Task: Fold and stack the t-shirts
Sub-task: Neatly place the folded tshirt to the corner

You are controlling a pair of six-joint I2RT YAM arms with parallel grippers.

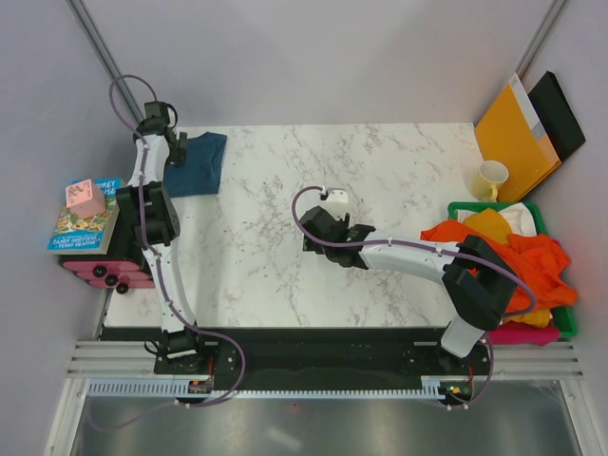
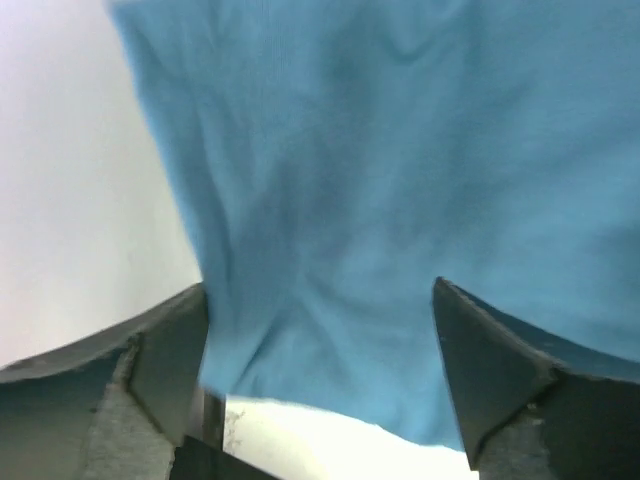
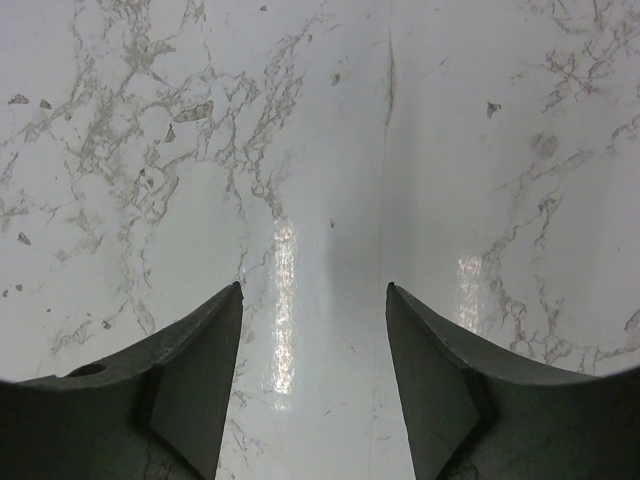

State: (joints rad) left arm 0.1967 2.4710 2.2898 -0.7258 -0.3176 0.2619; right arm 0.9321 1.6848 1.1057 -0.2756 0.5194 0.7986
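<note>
**A:** What's furthest left?

**B:** At the left edge of the table (image 1: pixel 285 180) there is a stack of books (image 1: pixel 78 231) with a pink block (image 1: pixel 85 198) on top. Below them is a pink box-like thing (image 1: pixel 93 267) with dark knobs.

**A:** And the left arm?

**B:** The left gripper (image 2: pixel 320 290) is at the table's far left corner, over the left edge of the dark teal t-shirt (image 1: pixel 198 161), which lies folded there. Its jaws stand wide apart, with the cloth spread across the gap. I cannot tell whether the tips touch it.

**A:** The middle?

**B:** The right gripper (image 3: pixel 314 286) hangs over bare marble near the centre. Its jaws are parted and there is nothing between them.

**A:** The other tees?

**B:** They are heaped in a green bin (image 1: pixel 464 207) at the right edge. The orange t-shirt (image 1: pixel 527 261) is on top and spills over the rim. A yellow t-shirt (image 1: pixel 488 224) is toward the back and a pink t-shirt (image 1: pixel 521 334) is at the near end.

**A:** Anything behind the bin?

**B:** A yellow mug (image 1: pixel 490 179) stands just behind it. An orange envelope (image 1: pixel 513 138) leans in the far right corner, with a flat black thing (image 1: pixel 560 114) beside it.
</note>
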